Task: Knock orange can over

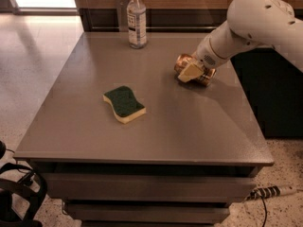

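The orange can [182, 62] seems to lie on its side at the worktop's [189, 126] far right, under the gripper [190, 73]. Whether the gripper clasps it cannot be told. If it does not, it should lift away gently, so the can does not roll off.
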